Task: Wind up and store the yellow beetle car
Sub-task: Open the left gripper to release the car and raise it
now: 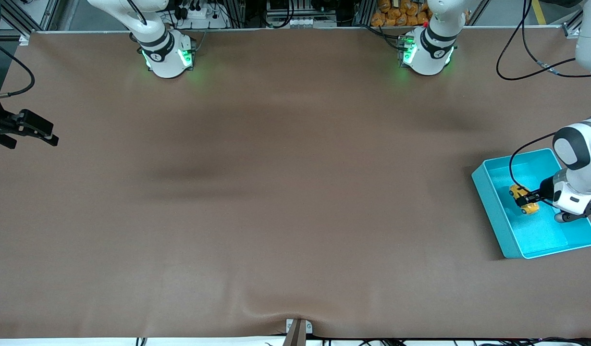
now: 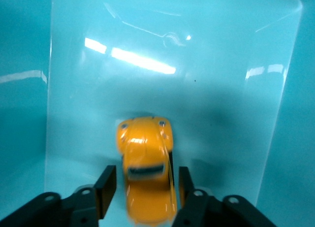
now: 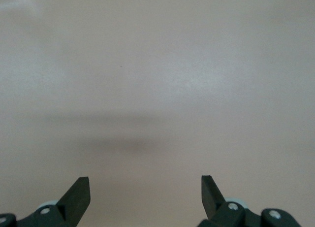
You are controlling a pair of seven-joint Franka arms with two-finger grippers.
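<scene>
**Yellow car inside the turquoise bin**

Yellow-orange and rounded, the tiny beetle-shaped toy car sat in the rectangular turquoise plastic bin at the left arm's end of the brown counter. The left claw straddled it, fingers parted with gaps on both sides. The right claw waited spread wide over the counter's right-arm end.

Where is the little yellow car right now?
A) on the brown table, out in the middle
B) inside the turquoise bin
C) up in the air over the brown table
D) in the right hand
B: the yellow beetle car sits inside the turquoise bin, between the fingers of the left hand; the right hand is open with only brown table under it.
</scene>
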